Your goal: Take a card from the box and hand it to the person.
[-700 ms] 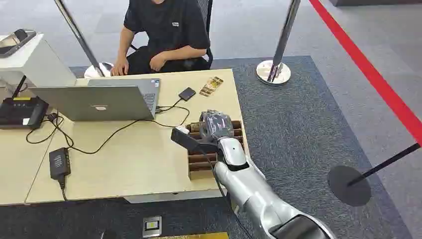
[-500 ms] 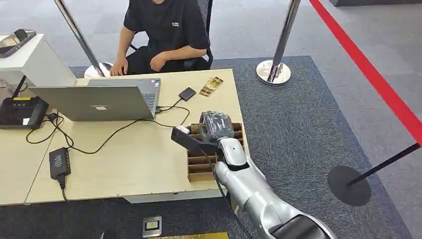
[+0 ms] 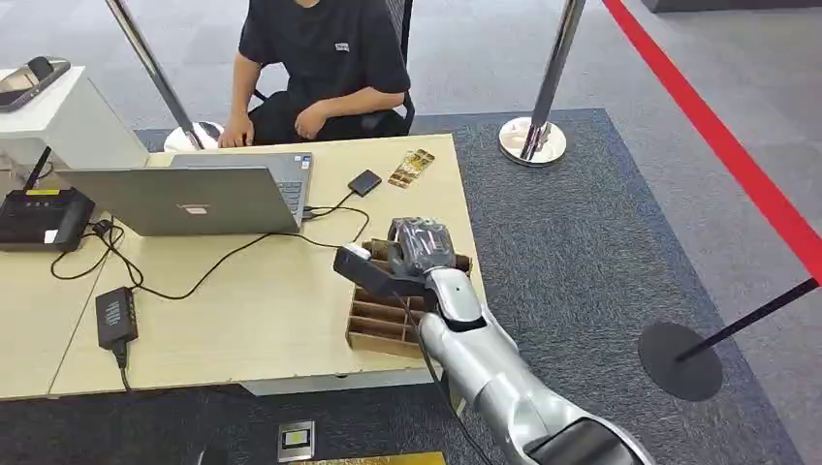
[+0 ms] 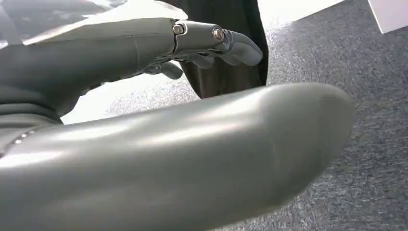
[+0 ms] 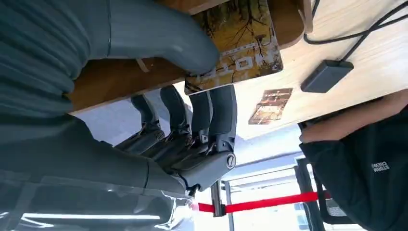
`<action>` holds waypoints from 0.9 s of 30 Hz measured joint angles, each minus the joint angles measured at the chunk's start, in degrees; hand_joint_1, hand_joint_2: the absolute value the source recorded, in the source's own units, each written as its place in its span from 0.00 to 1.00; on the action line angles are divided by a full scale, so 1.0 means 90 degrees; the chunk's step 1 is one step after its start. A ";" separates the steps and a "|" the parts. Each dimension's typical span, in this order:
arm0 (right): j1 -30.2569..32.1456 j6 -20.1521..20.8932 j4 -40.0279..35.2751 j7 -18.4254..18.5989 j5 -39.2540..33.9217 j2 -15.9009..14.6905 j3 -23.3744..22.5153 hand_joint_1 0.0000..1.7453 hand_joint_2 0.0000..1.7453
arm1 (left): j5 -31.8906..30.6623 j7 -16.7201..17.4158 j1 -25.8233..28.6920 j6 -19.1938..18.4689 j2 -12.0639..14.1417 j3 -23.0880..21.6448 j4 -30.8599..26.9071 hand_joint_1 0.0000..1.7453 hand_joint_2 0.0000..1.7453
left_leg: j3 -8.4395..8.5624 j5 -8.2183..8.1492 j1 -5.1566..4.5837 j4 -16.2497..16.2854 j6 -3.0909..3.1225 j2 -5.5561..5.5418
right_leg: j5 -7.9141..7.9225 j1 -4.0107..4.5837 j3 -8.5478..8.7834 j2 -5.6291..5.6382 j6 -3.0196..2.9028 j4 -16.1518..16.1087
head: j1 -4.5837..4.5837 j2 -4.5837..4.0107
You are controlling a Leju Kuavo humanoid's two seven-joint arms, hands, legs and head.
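Note:
A brown wooden divided box (image 3: 380, 327) lies skewed near the table's right edge. My right hand (image 3: 423, 243) is over its far end. In the right wrist view, its thumb (image 5: 159, 33) presses a yellow-brown picture card (image 5: 240, 45) against its dark fingers (image 5: 211, 115), above the box's wood (image 5: 120, 82). A person in a black shirt (image 3: 320, 58) sits at the table's far side, hands by a laptop. My left hand (image 4: 144, 53) hangs over grey carpet, fingers loosely bent, holding nothing.
A silver laptop (image 3: 184, 199), a cable, a small black device (image 3: 364, 182) and a loose card (image 3: 411, 168) lie on the table beyond the box. A power brick (image 3: 115, 317) sits at the left. A stanchion base (image 3: 532, 140) stands on the carpet at the right.
The box has swung: its near end has shifted left and it now lies at an angle. My right hand stays at the far end.

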 joint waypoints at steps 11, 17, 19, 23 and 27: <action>0.0001 0.0007 0.0000 -0.0197 -0.0168 0.0034 -0.0058 0.78 1.00 | 0.0029 0.0000 0.0004 0.0000 0.0002 -0.0027 0.0000 0.00 0.00 | -0.0001 0.0000 0.0000 0.0000 0.0000 0.0000 | 0.0000 0.0000 -0.0001 0.0000 0.0000 0.0000 | -0.0002 0.0000; 0.0000 0.0005 -0.0002 -0.0311 -0.0289 0.0036 -0.0063 0.78 1.00 | 0.0049 0.0000 0.0005 0.0002 0.0002 -0.0027 0.0000 0.00 0.00 | -0.0001 0.0000 0.0000 0.0000 0.0000 0.0000 | 0.0000 0.0000 -0.0001 0.0000 0.0000 0.0000 | -0.0002 0.0000; -0.0009 -0.0012 -0.0034 -0.0359 -0.0335 0.0053 -0.0066 0.77 1.00 | 0.0051 0.0000 0.0007 0.0002 0.0000 -0.0027 0.0000 0.00 0.00 | 0.0000 0.0000 0.0000 0.0000 0.0000 0.0000 | 0.0000 0.0000 -0.0001 0.0000 0.0000 0.0000 | -0.0002 0.0000; -0.0008 -0.0024 -0.0068 -0.0381 -0.0398 0.0070 -0.0066 0.76 1.00 | 0.0053 -0.0002 0.0014 0.0002 0.0002 -0.0027 0.0000 0.00 0.00 | -0.0001 0.0000 0.0000 0.0000 0.0000 0.0000 | 0.0000 0.0000 0.0000 0.0000 0.0000 0.0000 | -0.0002 0.0000; -0.0011 -0.0027 -0.0107 -0.0381 -0.0437 0.0070 -0.0066 0.76 1.00 | 0.0053 -0.0002 0.0016 0.0000 0.0002 -0.0027 0.0000 0.00 0.00 | -0.0001 0.0000 0.0000 0.0000 0.0000 0.0000 | 0.0000 0.0000 0.0000 0.0000 0.0000 0.0000 | 0.0000 0.0000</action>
